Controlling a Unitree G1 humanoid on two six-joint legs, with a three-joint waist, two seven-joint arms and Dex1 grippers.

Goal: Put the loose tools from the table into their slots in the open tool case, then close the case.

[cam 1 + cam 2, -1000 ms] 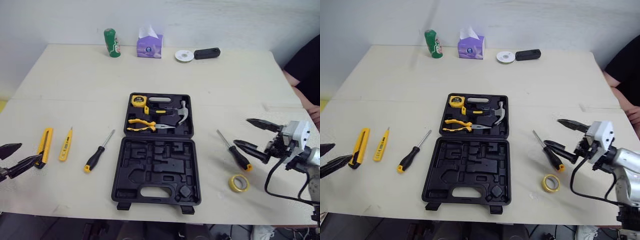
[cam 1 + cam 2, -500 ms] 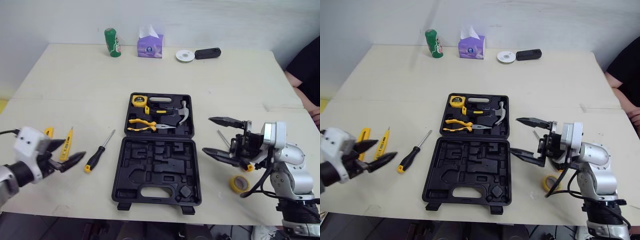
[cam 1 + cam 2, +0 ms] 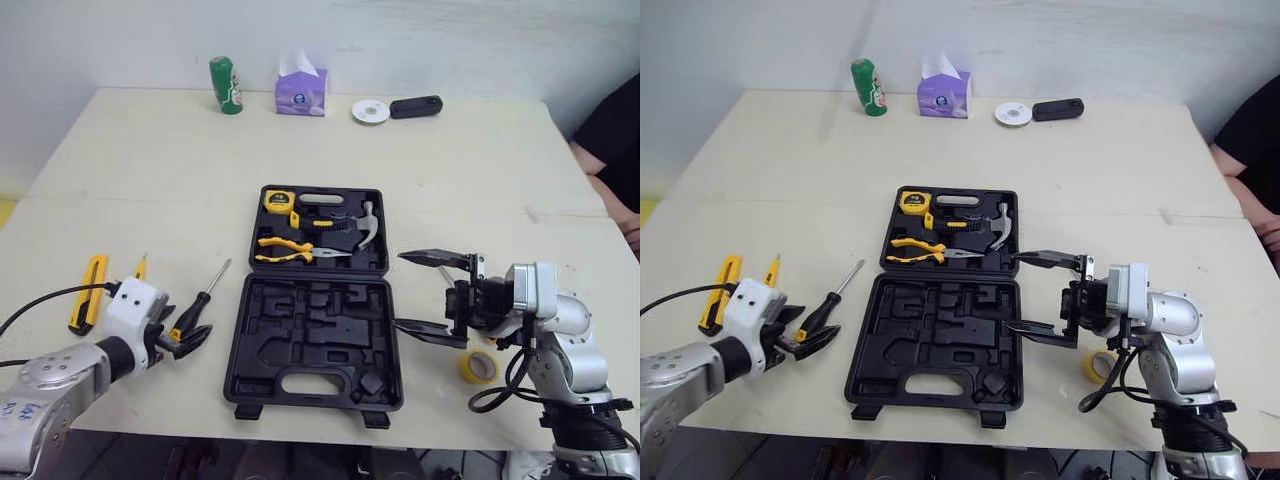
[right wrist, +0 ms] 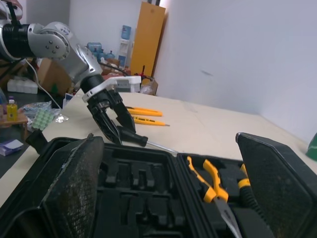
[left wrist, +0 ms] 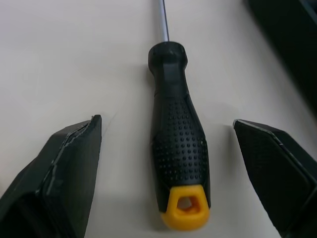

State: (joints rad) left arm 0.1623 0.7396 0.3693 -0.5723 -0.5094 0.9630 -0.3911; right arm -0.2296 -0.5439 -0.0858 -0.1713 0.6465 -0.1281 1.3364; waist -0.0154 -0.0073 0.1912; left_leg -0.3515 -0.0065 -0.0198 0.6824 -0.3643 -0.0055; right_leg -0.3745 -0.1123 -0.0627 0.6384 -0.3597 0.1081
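Left wrist view: black-handled screwdriver (image 5: 178, 148) with a yellow butt, flat on the table (image 3: 150, 160), lying between the two fingers and touching neither.
Screwdriver position: just left of the tool case (image 3: 392, 300), beside its near half, shaft pointing away from the robot.
Left gripper (image 3: 190, 326): spread wide astride the screwdriver handle, low over the table.
Tool case: open flat at mid-table. The far half holds a tape measure (image 3: 277, 201), pliers (image 3: 285, 250) and a hammer (image 3: 362, 225). The near half shows moulded recesses.
Right gripper (image 3: 400, 290): spread wide at the case's right edge.
Second screwdriver (image 3: 441, 270): right of the case, mostly hidden behind the right gripper.
Yellow tape roll (image 3: 478, 366): near the table's front edge, right of the case.
Yellow utility knife (image 3: 88, 293), yellow tester screwdriver (image 3: 139, 268): beside the left arm, well left of the case.
Far edge: green can (image 3: 225, 85), purple tissue box (image 3: 300, 90), white disc (image 3: 369, 111), black object (image 3: 414, 106).
Person (image 3: 610, 130): dark sleeve at the table's right side.
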